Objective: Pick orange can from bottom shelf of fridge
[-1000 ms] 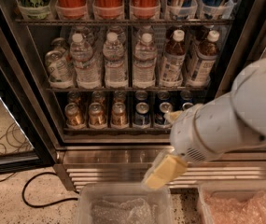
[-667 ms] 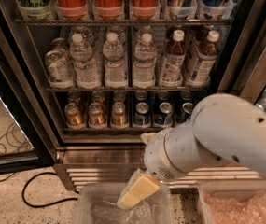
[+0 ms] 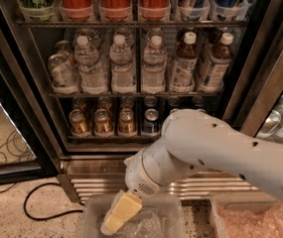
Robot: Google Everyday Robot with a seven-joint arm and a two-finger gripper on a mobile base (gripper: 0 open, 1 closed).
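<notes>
Three orange cans stand upright along the front of the bottom shelf (image 3: pixel 106 138) of the fridge (image 3: pixel 24 83), with more behind. The likely pick is the orange can (image 3: pixel 126 122) next to the blue can (image 3: pixel 151 122), which sits at its 3 o'clock, near but apart. Meanwhile the gripper (image 3: pixel 116 215) hangs low at 6 o'clock in frame, over a clear bin (image 3: pixel 87 217), below the steel grille (image 3: pixel 94 180) and well apart from the shelf; the cans lie around its 12 o'clock. Can't tell whether it's open or closed, and nothing is visibly held. Handling guess: thin metal wall, rigid if full, dents under a hard squeeze; smooth, probably slick from the chill, moderate weight. Best hold looks like mid-body across the diameter, from the front, clear of the silver top. Neighbours sit close at 9 and 3 o'clock, so side clearance looks tight and a nudge could topple one.
</notes>
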